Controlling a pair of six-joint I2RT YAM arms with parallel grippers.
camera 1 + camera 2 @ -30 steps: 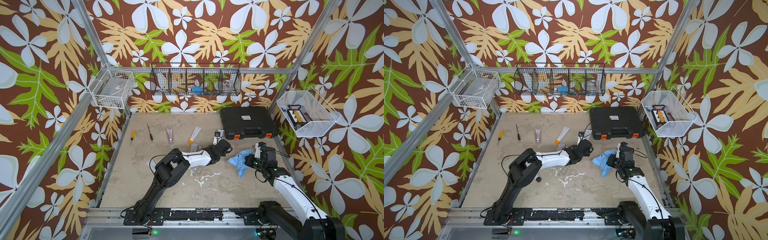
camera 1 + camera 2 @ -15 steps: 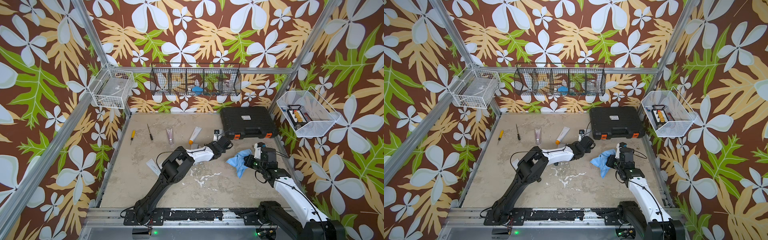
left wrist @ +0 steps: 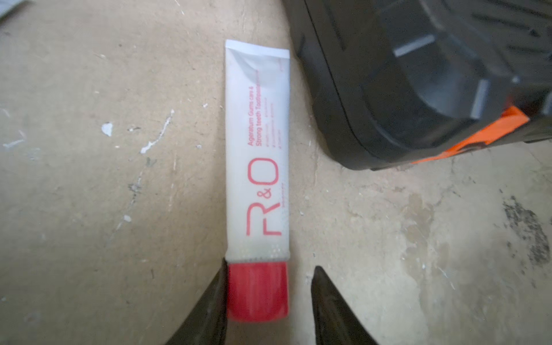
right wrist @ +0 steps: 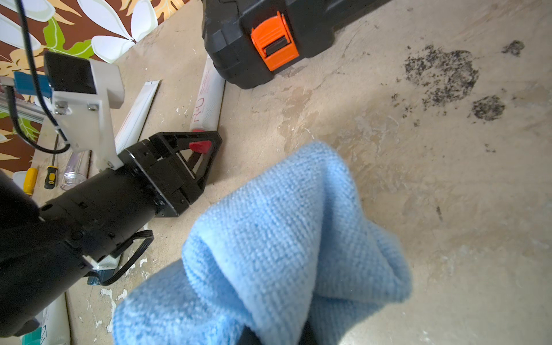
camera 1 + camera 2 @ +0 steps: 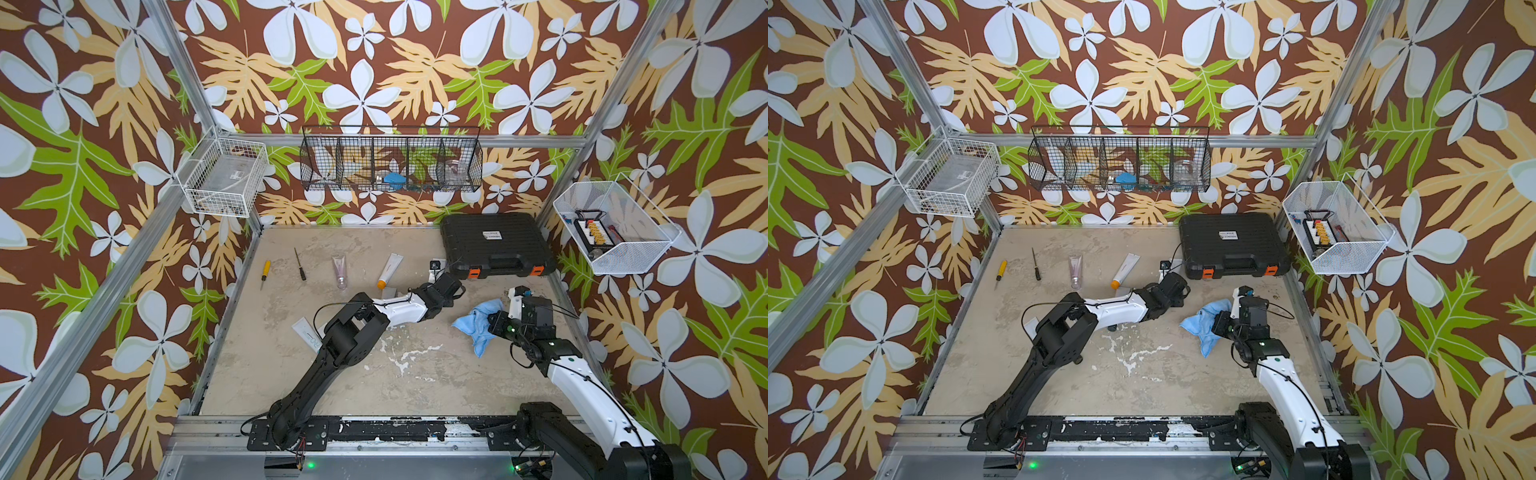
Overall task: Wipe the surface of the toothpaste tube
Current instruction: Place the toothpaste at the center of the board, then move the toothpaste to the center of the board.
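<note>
I have the left arm (image 5: 399,309) reaching low and forward, left gripper (image 3: 270,265) jaws parted. Right gripper (image 5: 493,322) is clamped tight.

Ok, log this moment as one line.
left claw: open, straddling red cap | right claw: shut on blue cloth | toothpaste tube: flat beside black tool case

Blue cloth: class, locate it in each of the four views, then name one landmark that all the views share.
Top view: blue cloth lies right of centre, near the right arm.
Top view: same place.
Left wrist: not in it.
Right wrist: fills the lower middle.
Shared landmark: orange case latch.
</note>
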